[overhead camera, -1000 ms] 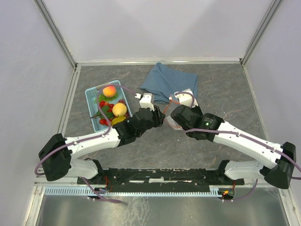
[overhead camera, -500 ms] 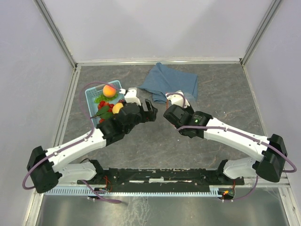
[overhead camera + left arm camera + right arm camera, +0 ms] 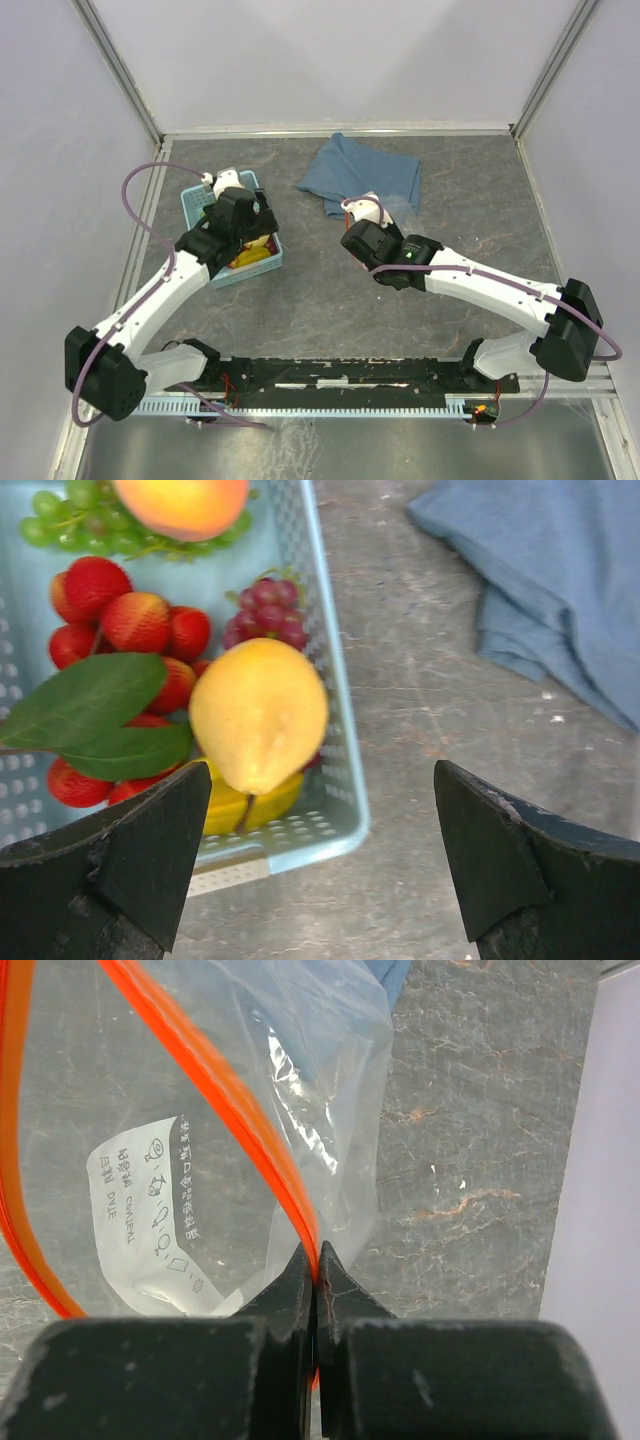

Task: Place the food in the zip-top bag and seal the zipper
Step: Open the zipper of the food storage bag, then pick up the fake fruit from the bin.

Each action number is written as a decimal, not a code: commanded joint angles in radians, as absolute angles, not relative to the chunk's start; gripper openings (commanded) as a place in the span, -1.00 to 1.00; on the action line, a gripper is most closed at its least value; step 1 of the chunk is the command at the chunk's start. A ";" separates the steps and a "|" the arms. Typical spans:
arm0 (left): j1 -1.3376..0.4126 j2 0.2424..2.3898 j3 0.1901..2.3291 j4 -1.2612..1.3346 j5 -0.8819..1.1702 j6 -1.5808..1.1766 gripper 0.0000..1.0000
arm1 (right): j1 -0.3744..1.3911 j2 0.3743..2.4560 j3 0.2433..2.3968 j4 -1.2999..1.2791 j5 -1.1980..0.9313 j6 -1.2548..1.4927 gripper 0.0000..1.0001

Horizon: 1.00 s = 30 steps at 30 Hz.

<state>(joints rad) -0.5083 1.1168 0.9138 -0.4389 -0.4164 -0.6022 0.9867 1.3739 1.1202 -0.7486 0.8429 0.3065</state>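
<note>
The left tool stands spread wide with nothing between its dark fingers. It hovers over the near end of the light blue basket, at the left side of the bench. Directly below the gap lies a yellow pear, resting on a banana. Beside the pear are two green leaves, red strawberries and dark red grapes. Farther up the basket sit a peach and some green grapes. All the food is in the basket.

The right tool is pressed together, pinching the red-orange zipper strip of the zip-top bag. The bag's mouth gapes: its two orange edges run well apart from the pinched point. The clear film carries a white printed label and shows no food through it. In the overhead view this tool holds the bag near the middle of the bench, at the near edge of the folded blue cloth.
</note>
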 commanded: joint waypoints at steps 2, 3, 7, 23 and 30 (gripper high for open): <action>-0.394 1.233 1.026 -0.550 -0.329 -0.444 0.97 | 0.989 1.373 1.150 -0.695 0.838 0.295 -0.97; -0.381 1.258 1.040 -0.559 -0.310 -0.425 0.97 | 0.989 1.373 1.147 -0.694 0.837 0.295 -0.97; -0.343 1.359 1.079 -0.575 -0.245 -0.373 0.97 | 0.988 1.373 1.138 -0.686 0.829 0.296 -0.97; -0.274 1.587 1.149 -0.580 -0.116 -0.296 0.95 | 0.989 1.391 1.115 -0.666 0.822 0.296 -0.97; -0.269 1.604 1.152 -0.590 -0.093 -0.288 0.75 | 0.989 1.398 1.115 -0.671 0.822 0.297 -0.97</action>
